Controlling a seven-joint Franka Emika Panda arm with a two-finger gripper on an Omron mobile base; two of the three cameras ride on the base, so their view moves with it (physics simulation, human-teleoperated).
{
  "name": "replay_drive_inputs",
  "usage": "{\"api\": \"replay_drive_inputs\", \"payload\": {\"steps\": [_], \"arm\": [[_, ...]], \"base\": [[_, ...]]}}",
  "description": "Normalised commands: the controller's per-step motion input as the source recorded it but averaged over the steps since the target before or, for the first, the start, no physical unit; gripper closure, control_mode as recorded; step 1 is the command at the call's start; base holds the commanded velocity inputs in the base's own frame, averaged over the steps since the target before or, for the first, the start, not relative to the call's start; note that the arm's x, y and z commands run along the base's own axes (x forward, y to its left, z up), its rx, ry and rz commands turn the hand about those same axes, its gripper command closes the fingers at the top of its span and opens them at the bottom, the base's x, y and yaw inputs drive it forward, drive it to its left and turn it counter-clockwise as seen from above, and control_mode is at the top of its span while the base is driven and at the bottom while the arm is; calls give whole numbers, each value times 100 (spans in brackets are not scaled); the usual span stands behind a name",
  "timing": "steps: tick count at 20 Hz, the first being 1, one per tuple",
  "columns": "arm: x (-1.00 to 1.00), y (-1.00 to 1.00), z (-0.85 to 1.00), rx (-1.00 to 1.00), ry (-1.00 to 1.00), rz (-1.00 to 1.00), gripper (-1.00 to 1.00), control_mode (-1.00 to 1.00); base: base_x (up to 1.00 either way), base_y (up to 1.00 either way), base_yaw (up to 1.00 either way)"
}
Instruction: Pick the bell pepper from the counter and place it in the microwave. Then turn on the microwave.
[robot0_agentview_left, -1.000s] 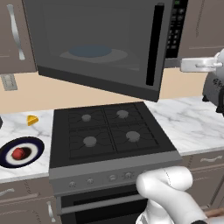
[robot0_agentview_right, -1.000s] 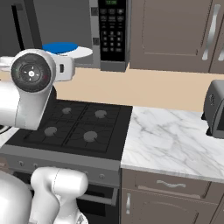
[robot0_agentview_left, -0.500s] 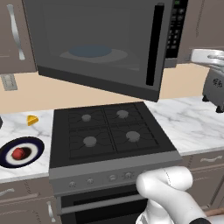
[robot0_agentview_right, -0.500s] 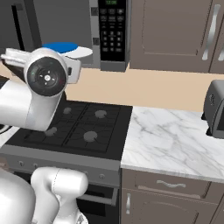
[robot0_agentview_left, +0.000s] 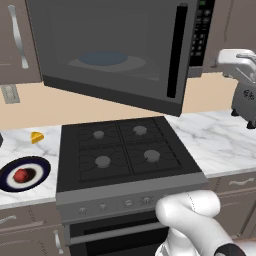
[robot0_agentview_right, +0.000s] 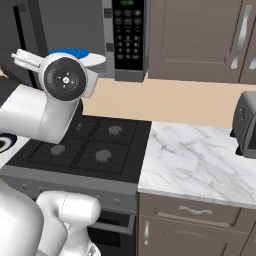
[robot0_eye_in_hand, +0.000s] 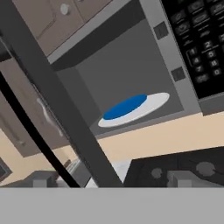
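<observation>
The bell pepper (robot0_agentview_left: 21, 175) is a small red lump on a dark-rimmed plate (robot0_agentview_left: 39, 165), on the white marble counter (robot0_agentview_left: 20, 145) left of the stovetop. The microwave (robot0_agentview_left: 200, 35) hangs above the stove with its wide door (robot0_agentview_left: 110, 55) swung open. In the hand view its white turntable with a blue centre (robot0_eye_in_hand: 131, 107) sits inside, beside the keypad (robot0_eye_in_hand: 197, 43). My gripper (robot0_eye_in_hand: 113, 179) is open and empty, up at microwave height and facing the cavity past the door's edge. It is far from the pepper.
A black stovetop (robot0_agentview_left: 125, 150) lies under the microwave. A small yellow wedge (robot0_agentview_left: 36, 136) sits on the counter behind the plate. A silver toaster (robot0_agentview_right: 247, 125) stands on the right counter (robot0_agentview_right: 195, 165). My white arm (robot0_agentview_right: 50, 100) crosses above the stove.
My arm has swung to the right and slightly up, bringing the hand nearer the microwave. The jaws stayed open. The pepper and door have not moved.
</observation>
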Motion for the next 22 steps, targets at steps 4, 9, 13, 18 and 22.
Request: {"api": "replay_drive_inputs", "payload": {"steps": [4,9,13,18,22], "arm": [[8,-3,0,6,11,0,-100,-100],[8,-1,0,5,10,0,-100,-100],[8,-9,0,7,13,0,-100,-100],[23,-6,0,2,13,0,-100,-100],[24,8,-4,1,4,0,-100,-100]], "base": [[0,0,0],[0,0,0],[0,0,0],[0,0,0],[0,0,0]]}}
